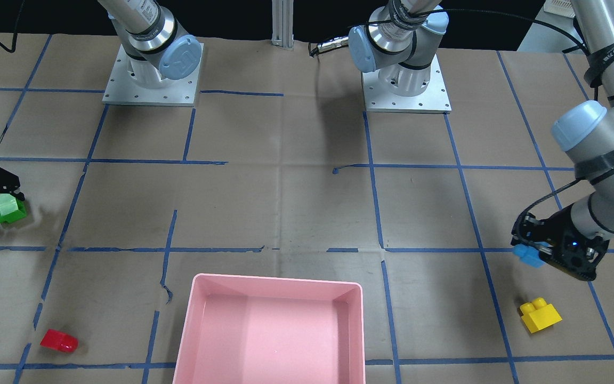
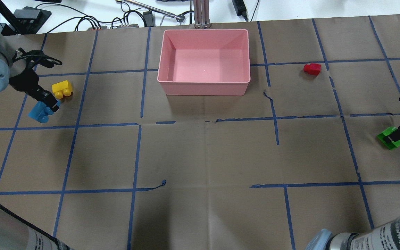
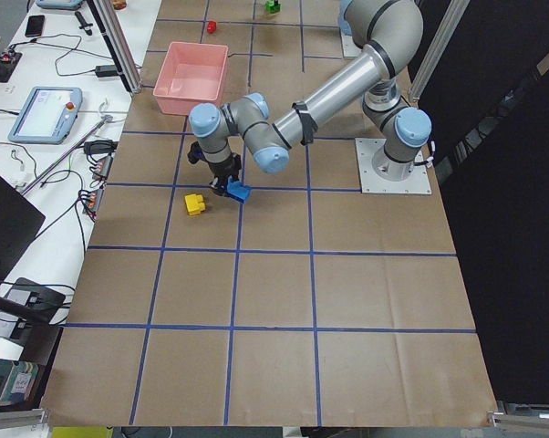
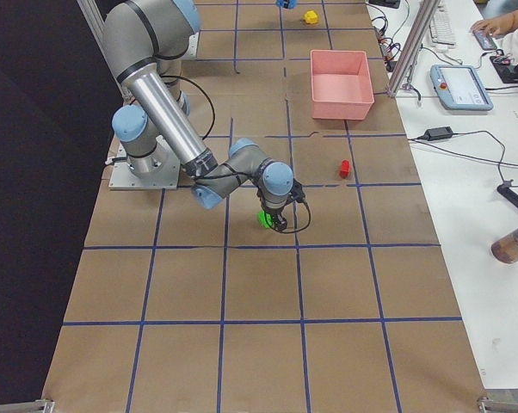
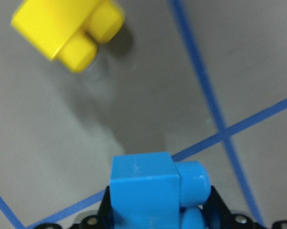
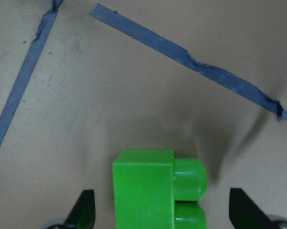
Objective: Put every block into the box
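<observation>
1. Left gripper (image 2: 50,104) pinches the long light-blue studded plastic brick (image 2: 40,114) left of the shallow pink plastic tray (image 2: 203,89) — fingertips cut off in the wrist view.
2. Right gripper (image 2: 395,134), spread, straddles the green plastic brick (image 2: 382,136) right of the tray.
3. Small red plastic brick (image 2: 312,68), yellow plastic brick (image 2: 62,89) — outside the tray.

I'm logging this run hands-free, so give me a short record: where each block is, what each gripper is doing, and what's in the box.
box: pink, empty
light-blue block: gripped by left gripper
yellow block: loose on table, near the light-blue block
green block: on table, straddled by open right gripper, not gripped
red block: loose on table, no gripper near
</observation>
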You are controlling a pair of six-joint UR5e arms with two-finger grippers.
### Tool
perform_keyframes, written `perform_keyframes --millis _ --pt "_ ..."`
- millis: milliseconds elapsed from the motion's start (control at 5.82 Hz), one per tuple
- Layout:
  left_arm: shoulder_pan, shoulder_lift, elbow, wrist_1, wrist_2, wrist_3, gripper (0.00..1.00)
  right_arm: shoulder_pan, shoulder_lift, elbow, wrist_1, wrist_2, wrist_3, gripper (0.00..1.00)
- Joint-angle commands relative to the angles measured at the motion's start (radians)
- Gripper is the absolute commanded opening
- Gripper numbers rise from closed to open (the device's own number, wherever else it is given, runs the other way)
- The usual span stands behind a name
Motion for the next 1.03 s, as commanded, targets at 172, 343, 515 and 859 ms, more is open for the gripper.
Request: perform_keyframes --millis 172,343,515,859 --pt "-0.324 -0.101 0.247 -0.022 -0.06 -0.004 0.05 0.005 0.002 -0.004 -0.006 0.023 -0.001 0.51" --pt "-0.421 -0.199 0.384 -0.028 -0.055 -0.028 0.06 0.005 0.0 -0.006 -0.008 0.023 -0.001 0.37" --pt "-0.516 -0.286 0.489 -0.042 -0.046 -0.074 0.06 0.005 -0.003 -0.01 -0.009 0.023 -0.002 0.29" --pt "-0.586 -0.359 0.564 -0.039 -0.058 -0.076 0.07 0.056 -0.032 -0.085 -0.018 0.051 0.027 0.25"
